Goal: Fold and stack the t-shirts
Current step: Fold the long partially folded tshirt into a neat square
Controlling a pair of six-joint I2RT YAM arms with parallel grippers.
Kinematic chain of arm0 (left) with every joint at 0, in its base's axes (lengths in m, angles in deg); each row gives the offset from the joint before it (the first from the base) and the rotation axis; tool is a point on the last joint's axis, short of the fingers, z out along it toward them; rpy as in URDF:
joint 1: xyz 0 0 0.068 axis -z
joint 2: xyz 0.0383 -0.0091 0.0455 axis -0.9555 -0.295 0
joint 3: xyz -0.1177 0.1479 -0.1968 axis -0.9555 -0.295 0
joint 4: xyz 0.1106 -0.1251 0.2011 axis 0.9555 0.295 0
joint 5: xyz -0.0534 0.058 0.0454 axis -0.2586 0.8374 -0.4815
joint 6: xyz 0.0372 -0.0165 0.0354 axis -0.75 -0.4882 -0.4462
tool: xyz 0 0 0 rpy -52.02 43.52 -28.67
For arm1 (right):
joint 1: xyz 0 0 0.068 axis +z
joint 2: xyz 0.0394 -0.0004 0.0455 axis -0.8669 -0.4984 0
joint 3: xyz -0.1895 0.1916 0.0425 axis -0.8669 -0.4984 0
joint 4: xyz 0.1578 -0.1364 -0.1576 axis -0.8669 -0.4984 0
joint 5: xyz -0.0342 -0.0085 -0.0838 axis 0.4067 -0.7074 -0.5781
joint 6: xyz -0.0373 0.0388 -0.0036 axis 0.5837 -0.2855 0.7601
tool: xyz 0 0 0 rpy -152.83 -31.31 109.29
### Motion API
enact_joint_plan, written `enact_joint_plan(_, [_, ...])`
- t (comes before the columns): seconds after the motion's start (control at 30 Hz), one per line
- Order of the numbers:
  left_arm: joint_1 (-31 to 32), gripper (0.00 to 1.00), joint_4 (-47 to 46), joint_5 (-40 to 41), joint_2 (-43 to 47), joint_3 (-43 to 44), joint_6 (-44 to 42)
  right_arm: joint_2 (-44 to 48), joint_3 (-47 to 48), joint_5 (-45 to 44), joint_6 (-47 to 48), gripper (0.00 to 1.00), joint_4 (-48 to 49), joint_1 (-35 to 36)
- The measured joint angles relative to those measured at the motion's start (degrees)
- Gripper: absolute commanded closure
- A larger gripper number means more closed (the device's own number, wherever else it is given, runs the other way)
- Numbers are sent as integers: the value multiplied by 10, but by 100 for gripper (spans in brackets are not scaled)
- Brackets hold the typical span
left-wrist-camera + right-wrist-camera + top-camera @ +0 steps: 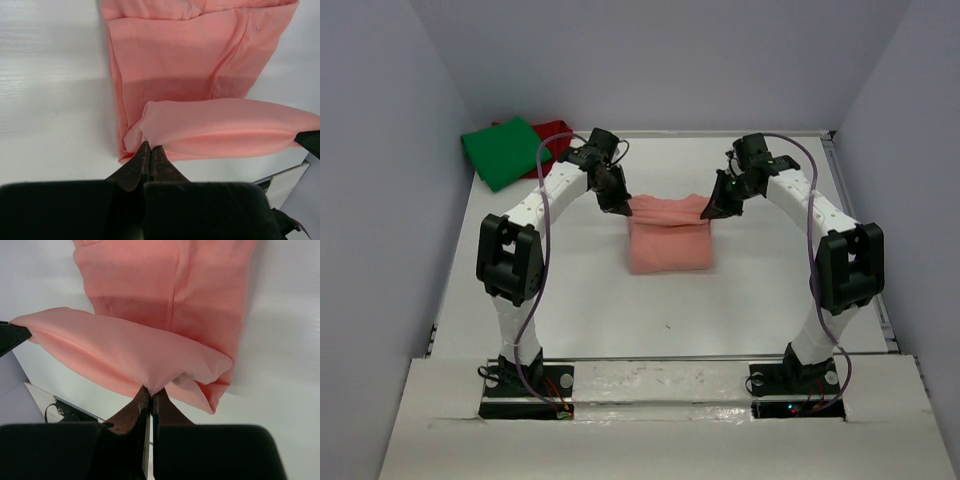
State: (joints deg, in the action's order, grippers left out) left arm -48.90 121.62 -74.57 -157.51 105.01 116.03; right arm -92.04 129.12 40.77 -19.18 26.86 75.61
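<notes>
Fabric of the salmon-pink tee (668,245) stretches between the left gripper (617,205) and right gripper (712,211), each clamped on a near corner. The rest lies on the table (570,300) beneath them, toward the bases, equally near both arms.

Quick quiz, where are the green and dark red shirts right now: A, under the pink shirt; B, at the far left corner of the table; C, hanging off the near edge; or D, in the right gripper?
B: the green t-shirt lies at the far left corner, partly over the dark red t-shirt, well apart from the salmon-pink t-shirt.
</notes>
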Motion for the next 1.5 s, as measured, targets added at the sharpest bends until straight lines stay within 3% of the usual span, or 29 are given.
enact_joint_plan(0.57, [-13,100,4,2,-135,116,-20,-133,96,8,26,100,18,-21])
enact_joint_plan(0.9, [-21,100,7,12,-170,166,-24,-213,167,9,38,100,47,-24])
enact_joint_plan(1.0, [-24,100,4,17,-174,166,-23,-221,169,9,41,88,61,-24])
enact_joint_plan(1.03, [-24,100,2,18,-175,166,-23,-222,169,9,41,70,67,-24])
enact_joint_plan(1.17, [-28,100,-6,22,-182,166,-23,-219,160,6,45,42,105,-24])
enact_joint_plan(1.5, [-32,100,-7,30,-184,166,-21,-155,99,5,48,40,183,-31])
